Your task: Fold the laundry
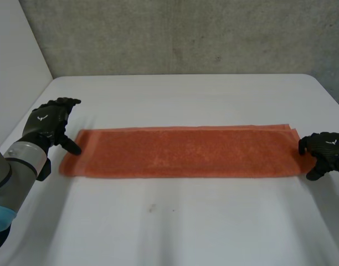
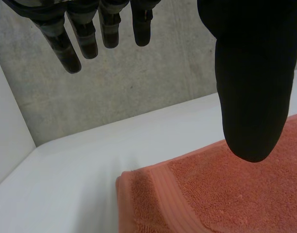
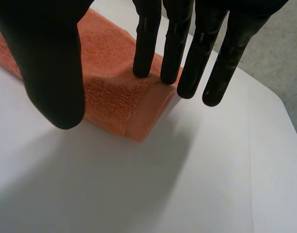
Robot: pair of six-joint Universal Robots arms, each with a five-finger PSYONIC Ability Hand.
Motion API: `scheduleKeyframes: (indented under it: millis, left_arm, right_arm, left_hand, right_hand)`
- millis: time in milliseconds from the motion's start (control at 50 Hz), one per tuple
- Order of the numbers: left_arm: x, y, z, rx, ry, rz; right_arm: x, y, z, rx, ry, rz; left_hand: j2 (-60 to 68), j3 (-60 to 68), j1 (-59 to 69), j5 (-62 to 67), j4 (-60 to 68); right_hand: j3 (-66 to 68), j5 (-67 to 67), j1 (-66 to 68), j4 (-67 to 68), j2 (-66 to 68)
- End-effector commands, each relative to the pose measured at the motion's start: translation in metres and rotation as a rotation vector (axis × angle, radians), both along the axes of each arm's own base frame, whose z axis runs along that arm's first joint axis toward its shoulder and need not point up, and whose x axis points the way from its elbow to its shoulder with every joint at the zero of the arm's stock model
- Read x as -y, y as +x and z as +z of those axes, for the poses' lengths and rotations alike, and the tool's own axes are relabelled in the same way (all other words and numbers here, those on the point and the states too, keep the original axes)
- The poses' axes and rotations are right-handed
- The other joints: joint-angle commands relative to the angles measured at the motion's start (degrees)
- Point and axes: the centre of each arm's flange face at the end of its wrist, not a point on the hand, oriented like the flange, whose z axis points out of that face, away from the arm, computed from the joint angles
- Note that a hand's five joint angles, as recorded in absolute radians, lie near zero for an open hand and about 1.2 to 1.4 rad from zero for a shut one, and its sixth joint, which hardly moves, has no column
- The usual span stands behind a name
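Left hand (image 1: 47,124), right hand (image 1: 324,148): fingers apart, gripping nothing, one at each towel (image 1: 180,152) end, likely for end-to-end halving.

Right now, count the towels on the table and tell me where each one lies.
1. The orange towel lies as a long strip across the table, one end by the left hand, the other by the right hand. None seems hidden.

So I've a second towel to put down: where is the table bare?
The widest bare table is the strip between the towel and the robot's side. Another bare band lies between the towel and the far edge. It is crowded at the towel's short ends, by the left robot hand and right robot hand.
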Motion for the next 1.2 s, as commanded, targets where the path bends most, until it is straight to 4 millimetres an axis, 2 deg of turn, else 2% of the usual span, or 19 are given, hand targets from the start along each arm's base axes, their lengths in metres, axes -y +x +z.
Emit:
scheduleKeyframes:
  millis: [20, 240, 480, 600, 640, 660, 700, 760, 800, 820, 860, 880, 920, 940, 980, 1140, 1160, 1180, 1200]
  left_arm:
    - [-0.002, 0.0, -0.002, 0.001, 0.007, -0.002]
    - [-0.003, 0.0, -0.002, 0.001, 0.01, -0.002]
    - [-0.004, 0.0, -0.002, 0.001, 0.011, -0.002]
    - [-0.003, 0.0, -0.002, 0.001, 0.01, 0.0]
    - [-0.004, 0.0, -0.002, 0.001, 0.011, 0.0]
    - [-0.004, 0.0, -0.002, 0.002, 0.011, 0.001]
    - [-0.004, 0.0, -0.002, 0.002, 0.011, 0.001]
    - [-0.004, 0.001, -0.002, 0.002, 0.013, 0.003]
    - [-0.004, 0.001, -0.002, 0.002, 0.014, 0.004]
    - [-0.004, 0.001, -0.002, 0.002, 0.014, 0.004]
    - [-0.004, 0.001, -0.001, 0.002, 0.013, 0.006]
    - [-0.004, 0.001, -0.001, 0.002, 0.013, 0.006]
    - [-0.005, 0.001, -0.001, 0.002, 0.011, 0.007]
    - [-0.005, 0.001, -0.001, 0.002, 0.011, 0.007]
    - [-0.005, 0.001, -0.001, 0.002, 0.011, 0.007]
    - [-0.009, -0.002, -0.002, 0.003, 0.017, -0.005]
    - [-0.009, -0.002, -0.002, 0.003, 0.017, -0.005]
    - [-0.01, -0.004, -0.002, 0.003, 0.019, -0.009]
    - [-0.011, -0.006, -0.002, 0.003, 0.019, -0.016]
  right_arm:
    - [0.006, -0.004, -0.006, -0.045, -0.011, 0.009]
    - [0.014, -0.007, -0.015, -0.067, 0.001, 0.003]
    - [0.05, -0.085, 0.017, -0.282, -0.155, -0.368]
    - [0.057, -0.082, 0.03, -0.356, -0.192, -0.338]
    - [0.058, -0.041, 0.047, -0.326, -0.262, -0.249]
    - [0.058, -0.041, 0.047, -0.326, -0.262, -0.248]
    - [0.05, 0.022, 0.076, -0.249, -0.366, -0.116]
    - [0.043, 0.046, 0.084, -0.216, -0.395, -0.06]
    - [0.024, 0.101, 0.094, -0.145, -0.439, 0.082]
    - [0.023, 0.102, 0.094, -0.144, -0.439, 0.083]
    - [-0.007, 0.164, 0.094, -0.098, -0.472, 0.26]
    - [-0.008, 0.164, 0.094, -0.098, -0.472, 0.261]
    - [-0.052, 0.233, 0.082, -0.04, -0.49, 0.5]
    - [-0.052, 0.233, 0.082, -0.04, -0.49, 0.501]
    - [-0.09, 0.277, 0.067, 0.006, -0.483, 0.681]
    - [-0.138, 0.321, -0.001, 0.012, -0.361, 0.884]
    - [-0.146, 0.325, -0.009, -0.001, -0.348, 0.901]
    - [-0.146, 0.325, -0.009, -0.001, -0.348, 0.901]
    - [-0.146, 0.325, -0.011, -0.008, -0.342, 0.885]
  left_hand:
    - [0.5, 0.5, -0.8, -1.7, 0.4]
    - [0.5, 0.5, -0.8, -1.7, 0.4]
    - [0.5, 0.5, -0.8, -1.7, 0.4]
    - [0.5, 0.5, -0.8, -1.7, 0.4]
    - [0.5, 0.5, -0.8, -1.7, 0.4]
    - [0.5, 0.5, -0.8, -1.7, 0.4]
    - [0.5, 0.5, -0.8, -1.7, 0.4]
    - [0.5, 0.5, -0.8, -1.7, 0.4]
    - [0.5, 0.5, -0.8, -1.7, 0.4]
    - [0.5, 0.5, -0.8, -1.7, 0.4]
    - [0.5, 0.5, -0.8, -1.7, 0.4]
    - [0.5, 0.5, -0.8, -1.7, 0.4]
    - [0.5, 0.5, -0.8, -1.7, 0.4]
    - [0.5, 0.5, -0.8, -1.7, 0.4]
    - [0.5, 0.5, -0.8, -1.7, 0.4]
    - [0.5, 0.5, -0.8, -1.7, 0.4]
    - [0.5, 0.5, -0.8, -1.7, 0.4]
    - [0.5, 0.5, -0.8, -1.7, 0.4]
    - [0.5, 0.5, -0.8, -1.7, 0.4]
  right_hand:
    - [10.0, 11.4, 15.3, 10.1, 9.9]
    - [43.0, 44.4, 48.3, 43.1, 42.9]
    - [43.1, 44.5, 48.4, 43.1, 43.0]
    - [43.1, 44.5, 48.4, 43.1, 43.0]
    - [43.1, 44.5, 48.4, 43.1, 43.0]
    - [43.1, 44.5, 48.4, 43.1, 43.0]
    - [43.1, 44.5, 48.4, 43.1, 43.0]
    - [43.1, 44.5, 48.4, 43.1, 43.0]
    - [43.1, 44.5, 48.4, 43.1, 43.0]
    - [43.1, 44.5, 48.4, 43.1, 43.0]
    - [43.1, 44.5, 48.4, 43.1, 43.0]
    - [43.1, 44.5, 48.4, 43.1, 43.0]
    - [43.1, 44.5, 48.4, 43.1, 43.0]
    - [43.1, 44.5, 48.4, 43.1, 43.0]
    - [43.1, 44.5, 48.4, 43.1, 43.0]
    - [43.1, 44.5, 48.4, 43.1, 43.0]
    - [24.0, 25.4, 29.3, 24.0, 23.9]
    - [23.8, 25.2, 29.1, 23.9, 23.7]
    - [-1.2, 0.2, 4.1, -1.1, -1.2]
